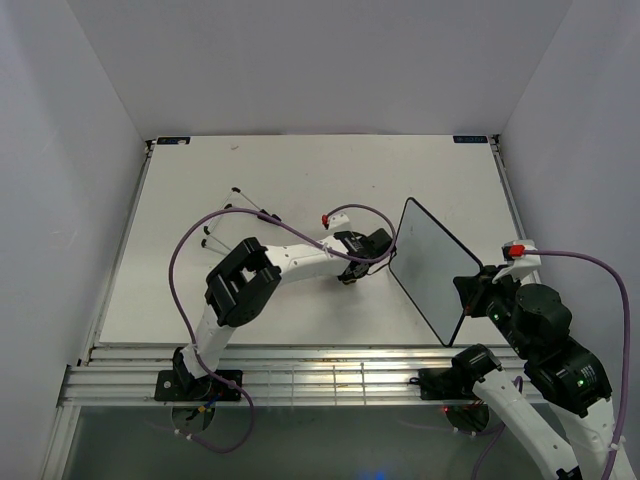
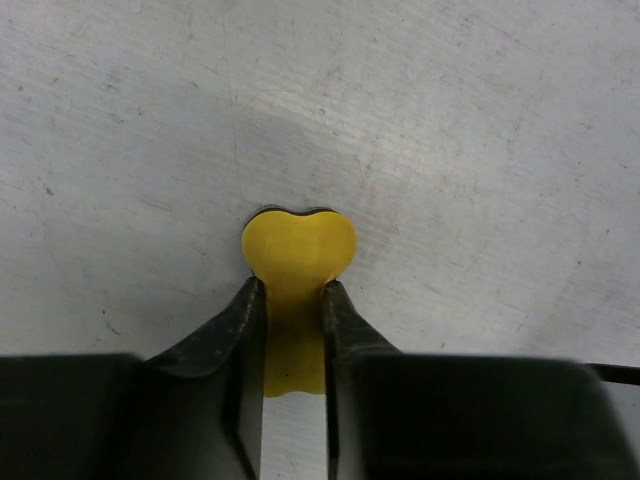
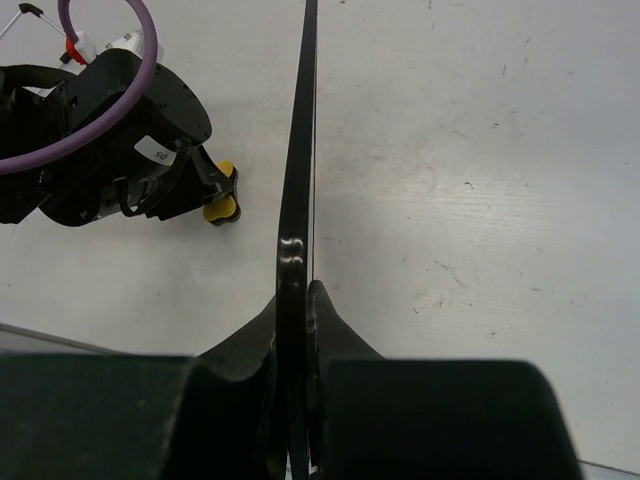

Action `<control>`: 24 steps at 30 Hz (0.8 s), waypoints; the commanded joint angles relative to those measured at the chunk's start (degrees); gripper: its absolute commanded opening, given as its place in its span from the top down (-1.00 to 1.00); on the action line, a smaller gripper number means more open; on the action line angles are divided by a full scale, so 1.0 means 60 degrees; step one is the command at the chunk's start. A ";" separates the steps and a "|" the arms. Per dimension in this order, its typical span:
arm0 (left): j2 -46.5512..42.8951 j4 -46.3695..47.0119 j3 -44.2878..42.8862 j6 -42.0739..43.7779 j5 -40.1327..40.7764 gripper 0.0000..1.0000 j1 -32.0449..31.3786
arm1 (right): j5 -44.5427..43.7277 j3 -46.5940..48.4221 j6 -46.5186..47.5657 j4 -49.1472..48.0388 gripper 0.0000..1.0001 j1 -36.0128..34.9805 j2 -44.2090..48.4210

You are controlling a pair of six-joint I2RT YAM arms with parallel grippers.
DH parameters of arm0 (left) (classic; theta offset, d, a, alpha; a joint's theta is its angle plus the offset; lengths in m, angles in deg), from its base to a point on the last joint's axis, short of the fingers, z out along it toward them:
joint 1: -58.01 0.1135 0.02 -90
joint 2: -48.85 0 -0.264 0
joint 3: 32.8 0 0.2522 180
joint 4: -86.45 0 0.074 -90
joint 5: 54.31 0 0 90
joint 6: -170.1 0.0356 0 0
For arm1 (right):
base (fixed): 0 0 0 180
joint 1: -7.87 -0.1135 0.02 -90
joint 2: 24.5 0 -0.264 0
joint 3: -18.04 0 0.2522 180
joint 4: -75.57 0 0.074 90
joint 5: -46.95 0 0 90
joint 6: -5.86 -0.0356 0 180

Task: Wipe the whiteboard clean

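Yellow eraser in left gripper, tilted whiteboard just beside

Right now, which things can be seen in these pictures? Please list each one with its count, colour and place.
whiteboard: one, pale face with black rim, raised on edge right of centre
eraser: one, yellow, just left of the whiteboard, low over the table
thin rods: a few, black-tipped, lying on the table left of centre; exact count unclear
table: one, white, under everything
cables: two, purple, one along each arm
left gripper: one, black, shut on the eraser
right gripper: one, black, shut on the whiteboard's edge
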 commanded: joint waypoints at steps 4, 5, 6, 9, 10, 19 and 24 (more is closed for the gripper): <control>-0.0726 0.0167 0.0258 0.0209 0.0004 0.70 0.0052 | 0.0547 -0.0093 -0.0186 -0.1744 0.85 -0.0021 -0.0088; -0.0961 0.0181 0.0361 0.0252 0.0091 0.70 0.0052 | 0.0723 -0.0283 -0.0259 -0.1847 0.85 -0.0021 -0.0103; -0.1239 0.0181 0.0463 0.0398 0.0164 0.74 0.0052 | 0.0899 -0.0401 -0.0362 -0.1978 0.85 -0.0021 -0.0074; -0.2761 0.0342 0.1267 0.0880 0.0545 0.82 0.0052 | 0.1851 -0.0840 -0.0874 -0.2768 0.84 -0.0021 0.0043; -0.3795 0.0720 0.1966 0.1144 0.0633 0.85 0.0067 | 0.2317 -0.0957 -0.1165 -0.3046 0.84 -0.0021 0.0043; -0.8871 0.2672 0.4405 0.4469 0.0328 1.00 0.0476 | 0.3464 -0.1617 -0.2603 -0.6460 0.85 -0.0021 -0.1434; -1.0028 0.3037 0.3937 0.7027 -0.0960 1.00 0.0580 | 0.4063 -0.1047 -0.2473 -0.6770 0.85 -0.0021 -0.2124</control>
